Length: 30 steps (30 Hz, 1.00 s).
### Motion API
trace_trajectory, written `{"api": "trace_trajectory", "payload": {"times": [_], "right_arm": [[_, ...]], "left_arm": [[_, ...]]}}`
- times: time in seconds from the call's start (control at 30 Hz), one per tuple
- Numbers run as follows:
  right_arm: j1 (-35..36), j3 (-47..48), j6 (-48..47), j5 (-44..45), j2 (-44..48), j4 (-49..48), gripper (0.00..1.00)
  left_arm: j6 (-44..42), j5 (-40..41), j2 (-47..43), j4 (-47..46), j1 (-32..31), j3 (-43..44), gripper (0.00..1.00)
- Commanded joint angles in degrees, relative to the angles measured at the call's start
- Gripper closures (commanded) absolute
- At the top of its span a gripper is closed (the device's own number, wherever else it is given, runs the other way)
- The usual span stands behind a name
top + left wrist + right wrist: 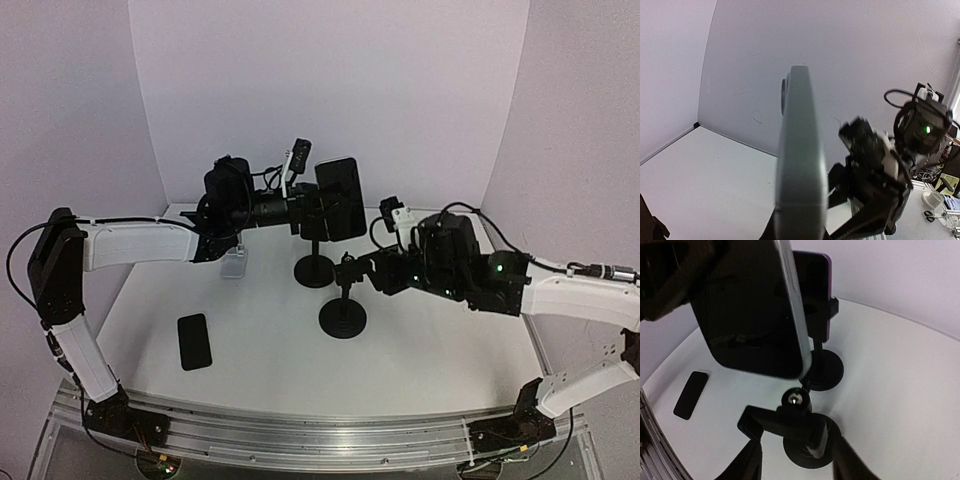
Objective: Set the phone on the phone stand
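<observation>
My left gripper is shut on a black phone and holds it upright in the air, above and behind the near phone stand. In the left wrist view the phone shows edge-on, rising from the gripper. In the right wrist view the phone hangs just above the stand's ball joint and cradle. My right gripper is at the stand's head. Its fingers flank the cradle's two ends and are still closing on it.
A second black stand stands behind the near one and carries a purple-edged phone. Another black phone lies flat at the front left. A small clear object sits under my left arm. Walls close the back and sides.
</observation>
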State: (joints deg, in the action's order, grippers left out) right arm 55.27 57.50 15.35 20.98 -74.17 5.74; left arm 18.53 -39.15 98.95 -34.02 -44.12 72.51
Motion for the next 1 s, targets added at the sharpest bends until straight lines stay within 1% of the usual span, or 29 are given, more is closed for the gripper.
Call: {"api": "trace_trajectory", "payload": {"times": [0.0,0.07,0.1,0.2,0.27,0.4,0.53,0.6,0.73,0.83,0.93,0.97], "right_arm": [[-0.3,-17.4,-8.3,1.8,8.8,-24.3,0.61],[-0.3,-24.2,-11.2,2.5,13.8,-32.7,0.62],[-0.4,-25.5,-11.9,2.5,15.2,-33.7,0.61],[-0.4,-26.4,-12.5,0.7,16.7,-32.0,0.56],[-0.3,-26.4,-12.6,-0.6,15.5,-31.9,0.52],[-0.4,-24.9,-12.6,-1.3,11.4,-32.3,0.50],[-0.3,-24.0,-13.2,-0.2,9.8,-33.7,0.50],[-0.4,-21.9,-13.5,0.0,8.3,-33.9,0.51],[-0.3,-18.0,-13.2,-1.1,4.8,-33.1,0.51],[-0.3,-18.5,-12.4,1.1,4.6,-33.0,0.55],[-0.3,-19.2,-13.5,1.7,5.4,-33.1,0.56],[-0.3,-19.5,-14.2,1.6,5.3,-33.1,0.55]], "left_arm": [[2.6,7.8,1.0,-3.8,-2.7,4.1,1.00],[2.6,9.2,1.2,-3.7,-3.4,4.0,1.00],[2.1,9.4,1.3,-3.8,-3.7,3.9,1.00],[1.5,9.4,1.4,-4.1,-5.0,3.4,1.00],[1.0,9.7,1.5,-4.6,-6.0,3.0,1.00],[0.4,11.6,0.7,-4.1,-7.3,2.0,1.00],[0.2,11.8,-1.2,-5.5,-7.4,-0.3,1.00],[0.7,12.8,-1.9,-6.7,-7.5,-1.3,1.00],[0.8,15.0,-2.4,-11.6,-8.4,-4.4,1.00],[-0.7,16.8,-2.4,-14.1,-10.2,-5.4,1.00],[-2.3,17.7,-3.1,-17.7,-10.9,-7.8,1.00],[-3.6,19.5,-3.6,-18.1,-11.4,-8.7,1.00]]}}
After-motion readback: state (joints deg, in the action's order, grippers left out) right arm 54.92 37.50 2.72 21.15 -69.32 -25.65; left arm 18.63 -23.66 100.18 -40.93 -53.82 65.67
